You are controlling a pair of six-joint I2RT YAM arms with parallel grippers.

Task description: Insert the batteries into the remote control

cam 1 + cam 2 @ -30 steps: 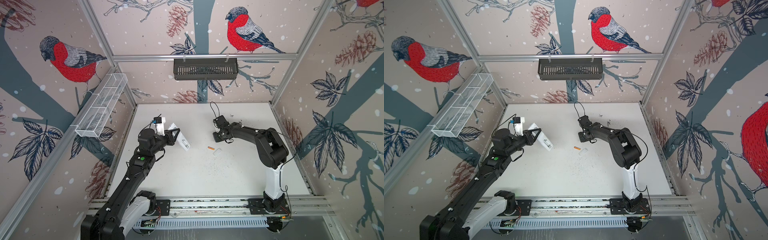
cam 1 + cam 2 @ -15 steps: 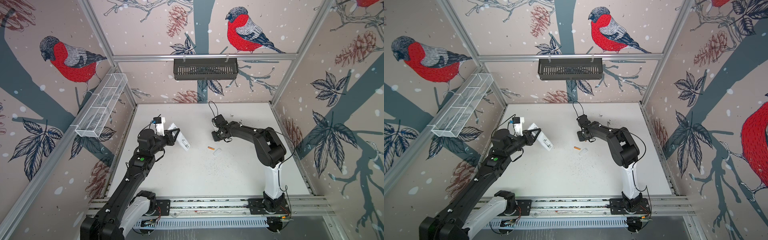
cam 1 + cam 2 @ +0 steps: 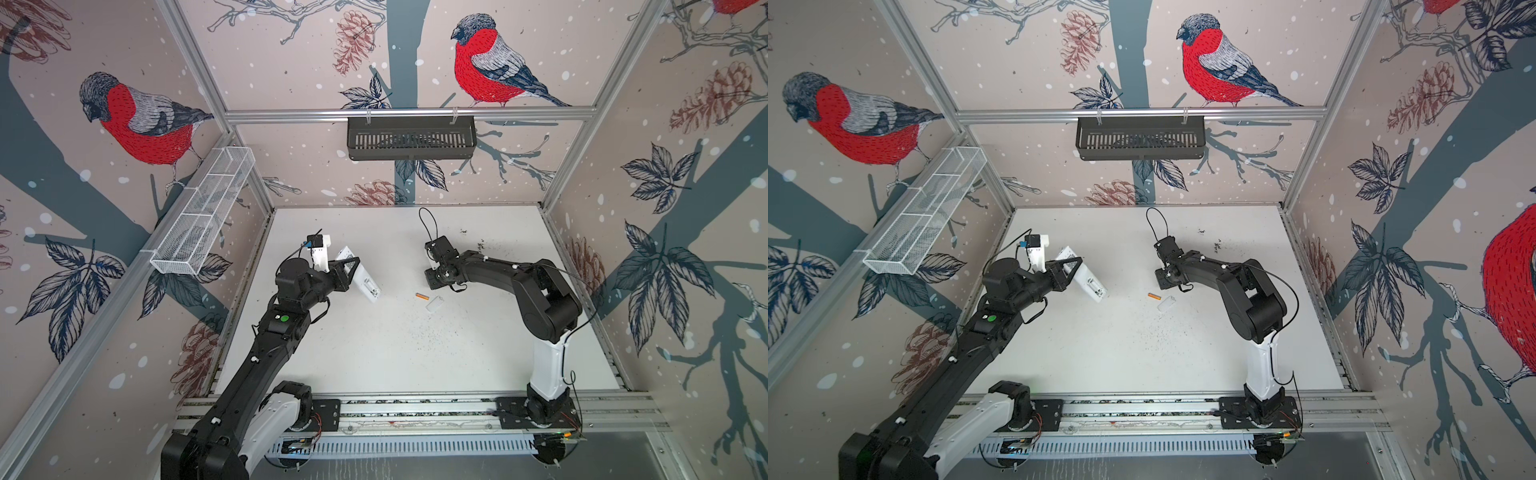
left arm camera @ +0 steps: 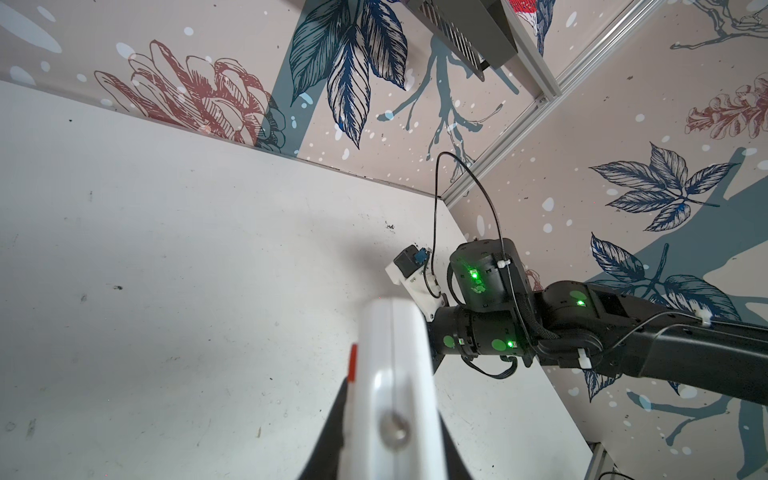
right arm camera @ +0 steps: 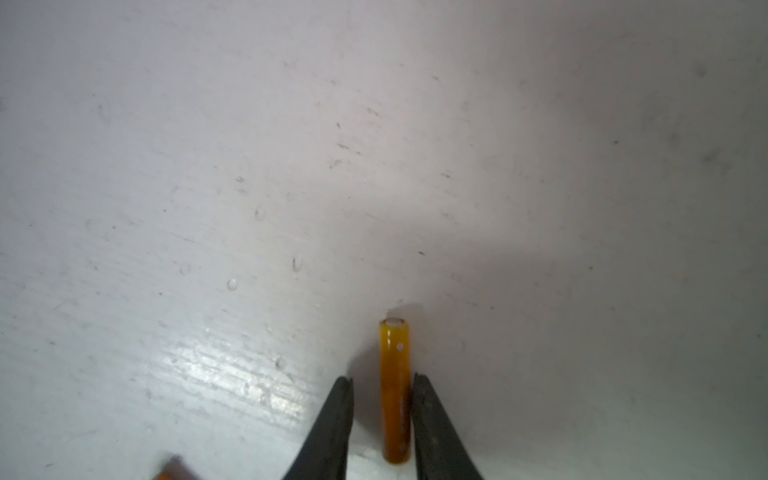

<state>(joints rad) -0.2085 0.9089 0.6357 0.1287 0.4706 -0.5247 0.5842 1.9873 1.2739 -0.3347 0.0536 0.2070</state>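
My left gripper [image 3: 348, 268] is shut on the white remote control [image 3: 368, 286] and holds it tilted above the table's left side; in the left wrist view the remote control [image 4: 390, 374] fills the space between the dark fingers [image 4: 332, 436]. My right gripper [image 3: 436, 279] is low over the table's middle. In the right wrist view its jaws straddle an orange battery [image 5: 395, 390] lying on the table, one finger [image 5: 424, 407] touching it and a thin gap at the other. A second battery [image 3: 422, 296] lies just beside it, also seen as an orange edge [image 5: 170, 471].
A small white cover piece [image 3: 434, 303] lies next to the loose battery. Dark specks [image 3: 432, 332] dot the table. A black basket [image 3: 411, 137] hangs on the back wall and a white wire basket [image 3: 203, 216] on the left wall.
The right arm has shifted very slightly over the battery. The left arm and the remote control have stayed still.
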